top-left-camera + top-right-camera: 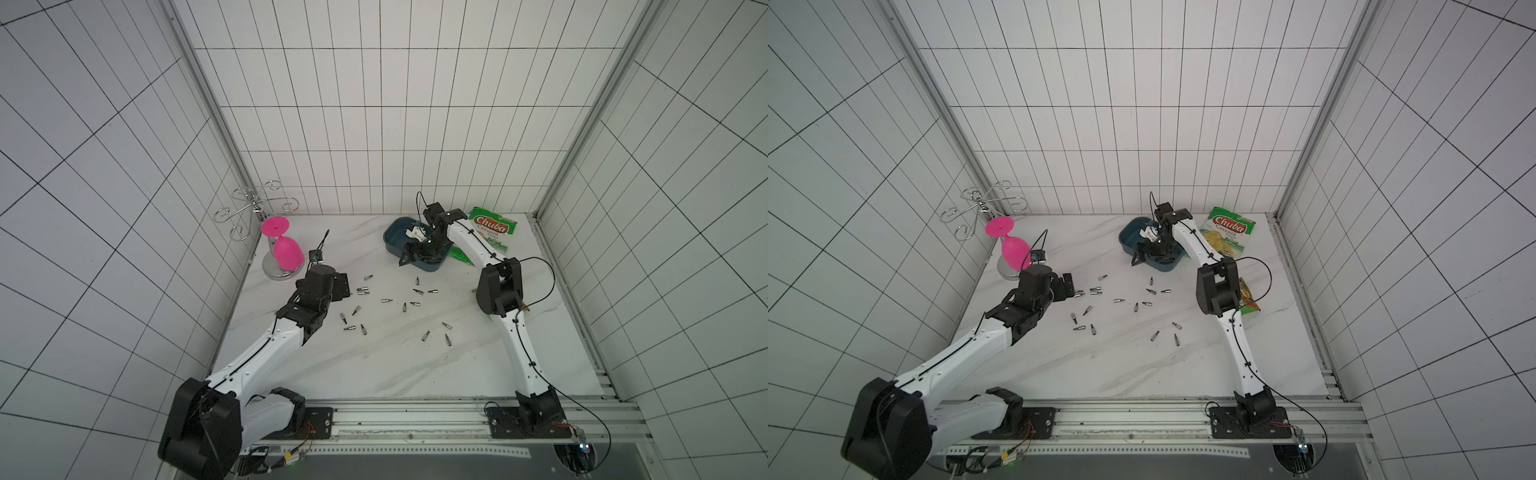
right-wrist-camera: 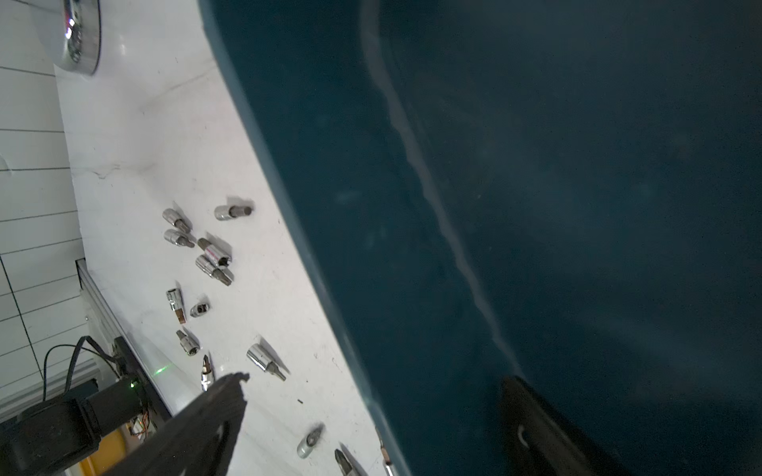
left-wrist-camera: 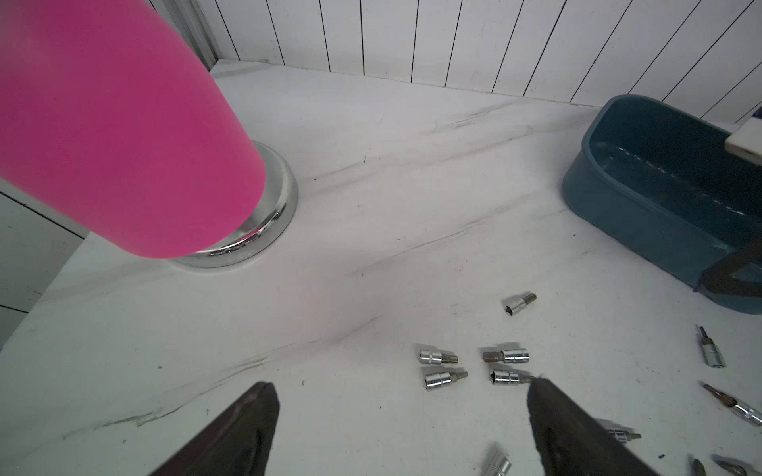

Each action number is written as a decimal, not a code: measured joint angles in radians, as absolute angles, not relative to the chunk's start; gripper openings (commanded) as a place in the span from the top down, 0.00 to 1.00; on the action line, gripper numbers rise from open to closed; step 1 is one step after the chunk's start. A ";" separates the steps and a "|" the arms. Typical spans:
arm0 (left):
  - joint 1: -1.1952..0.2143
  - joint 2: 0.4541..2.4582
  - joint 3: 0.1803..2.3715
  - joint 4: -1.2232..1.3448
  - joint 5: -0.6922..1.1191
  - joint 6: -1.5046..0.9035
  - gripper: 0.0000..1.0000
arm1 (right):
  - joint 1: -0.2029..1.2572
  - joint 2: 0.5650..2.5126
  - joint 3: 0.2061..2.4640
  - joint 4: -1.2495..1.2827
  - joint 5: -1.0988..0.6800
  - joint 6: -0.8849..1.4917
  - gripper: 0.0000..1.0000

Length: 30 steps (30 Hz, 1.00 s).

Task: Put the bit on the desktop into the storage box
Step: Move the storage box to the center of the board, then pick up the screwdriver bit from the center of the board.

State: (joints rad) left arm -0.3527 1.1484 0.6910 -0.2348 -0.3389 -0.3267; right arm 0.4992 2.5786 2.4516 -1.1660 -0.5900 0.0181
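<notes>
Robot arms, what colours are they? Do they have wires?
Both the left arm and right arm have smooth white tubes joined by chunky black joints. Thin black cables run along them. The left tool and right tool have dark, pointed fingers.

The left arm (image 1: 257,353) rises from its base at the front-left corner of the desktop (image 1: 374,365) and stretches along the left edge, its black wrist turned toward the middle. The left gripper (image 3: 400,383) hangs well above the surface, pointing rightward, jaws wide apart with nothing between them. The right arm (image 1: 521,353) climbs from the front edge near the right corner, folds at a black elbow and reaches toward the back edge. There the wrist tips steeply down, and the right gripper (image 2: 373,379) is spread wide, gripping nothing.
</notes>
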 measured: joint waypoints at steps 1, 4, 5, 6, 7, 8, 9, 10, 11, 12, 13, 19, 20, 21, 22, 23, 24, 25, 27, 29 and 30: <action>-0.353 1.150 0.701 -0.252 -0.336 -0.333 0.02 | 0.501 2.577 2.445 -1.174 -0.589 0.015 0.02; -0.353 1.153 0.717 -0.280 -0.331 -0.345 0.02 | 0.506 2.571 2.435 -1.182 -0.586 0.011 0.02; -0.354 1.153 0.718 -0.288 -0.329 -0.349 0.02 | 0.506 2.568 2.434 -1.182 -0.584 0.010 0.02; -0.355 1.153 0.718 -0.297 -0.327 -0.353 0.02 | 0.506 2.564 2.432 -1.183 -0.583 0.010 0.03; -0.356 1.155 0.718 -0.305 -0.323 -0.356 0.02 | 0.506 2.561 2.432 -1.184 -0.583 0.010 0.03; -0.356 1.157 0.718 -0.310 -0.320 -0.360 0.02 | 0.506 2.556 2.432 -1.185 -0.583 0.010 0.03; -0.358 1.161 0.718 -0.315 -0.318 -0.363 0.02 | 0.507 2.551 2.432 -1.187 -0.583 0.010 0.03; -0.358 1.167 0.718 -0.318 -0.315 -0.367 0.02 | 0.510 2.547 2.432 -1.190 -0.584 0.009 0.03; -0.359 1.174 0.718 -0.322 -0.312 -0.371 0.02 | 0.511 2.543 2.432 -1.193 -0.584 0.007 0.03; -0.359 1.184 0.718 -0.328 -0.309 -0.375 0.02 | 0.512 2.539 2.432 -1.198 -0.586 0.004 0.03; -0.360 1.195 0.719 -0.339 -0.306 -0.379 0.02 | 0.514 2.535 2.432 -1.204 -0.588 0.001 0.03; -0.364 1.258 0.745 -0.419 -0.289 -0.411 0.04 | 0.540 2.506 2.414 -1.227 -0.564 -0.009 0.05; -0.365 1.264 0.752 -0.431 -0.286 -0.416 0.04 | 0.543 2.495 2.404 -1.224 -0.553 -0.007 0.05; -0.365 1.272 0.764 -0.448 -0.281 -0.424 0.05 | 0.545 2.482 2.393 -1.221 -0.537 -0.004 0.05; -0.365 1.282 0.778 -0.466 -0.276 -0.431 0.06 | 0.547 2.467 2.386 -1.217 -0.522 0.000 0.05; -0.365 1.292 0.792 -0.480 -0.270 -0.437 0.07 | 0.550 2.455 2.383 -1.213 -0.506 0.005 0.05; -0.365 1.305 0.808 -0.498 -0.264 -0.445 0.08 | 0.552 2.439 2.379 -1.207 -0.489 0.009 0.04; -0.365 1.319 0.823 -0.516 -0.258 -0.455 0.09 | 0.552 2.418 2.376 -1.200 -0.464 0.015 0.04; -0.366 1.349 0.855 -0.557 -0.248 -0.472 0.10 | 0.552 2.377 2.376 -1.193 -0.416 0.028 0.04; -0.366 1.378 0.879 -0.590 -0.234 -0.488 0.11 | 0.551 2.328 2.372 -1.186 -0.360 0.040 0.04; -0.366 1.394 0.888 -0.605 -0.227 -0.497 0.11 | 0.551 2.301 2.368 -1.184 -0.333 0.047 0.03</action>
State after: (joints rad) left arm -0.3656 1.3941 0.8879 -0.6048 -0.2268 -0.4973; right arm 0.5510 2.3009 2.3684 -1.1835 -0.3328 0.0471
